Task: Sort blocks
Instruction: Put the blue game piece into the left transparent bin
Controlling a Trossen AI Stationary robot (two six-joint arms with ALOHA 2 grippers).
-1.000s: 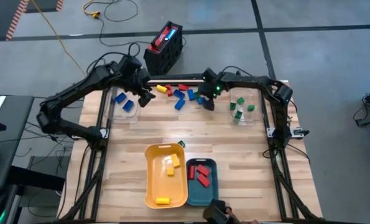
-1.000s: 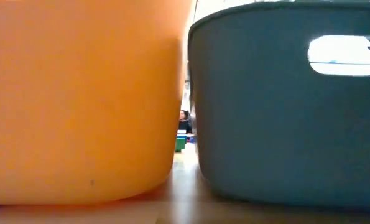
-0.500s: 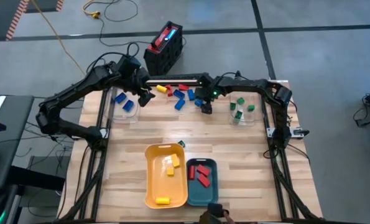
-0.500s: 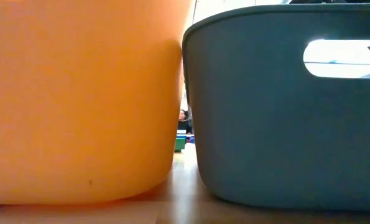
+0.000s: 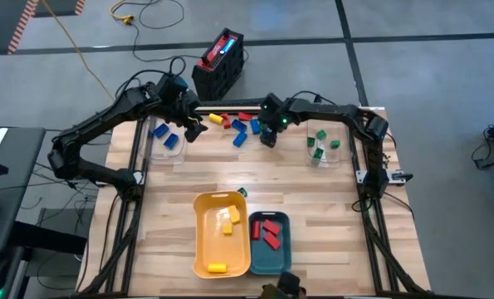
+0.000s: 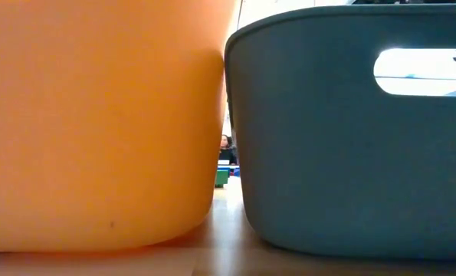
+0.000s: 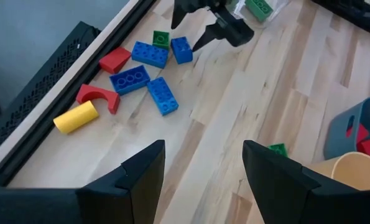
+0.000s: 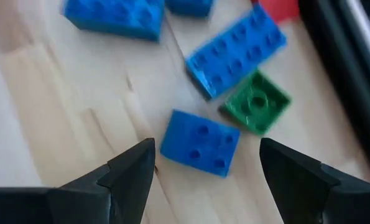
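The table (image 5: 313, 208) carries the yellow tray (image 5: 205, 249) and teal tray (image 5: 281, 257) at six o'clock, loose blocks (image 5: 238, 126) at twelve. The right gripper (image 8: 206, 171), jaws wide, hovers over a blue block (image 8: 200, 142); best to centre, then descend straight. The left gripper (image 7: 203, 168) waits wide nearby.

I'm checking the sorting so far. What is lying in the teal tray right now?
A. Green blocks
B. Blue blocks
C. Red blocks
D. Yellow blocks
C: the overhead view shows red blocks inside the teal tray, while the yellow pieces lie in the yellow tray beside it.
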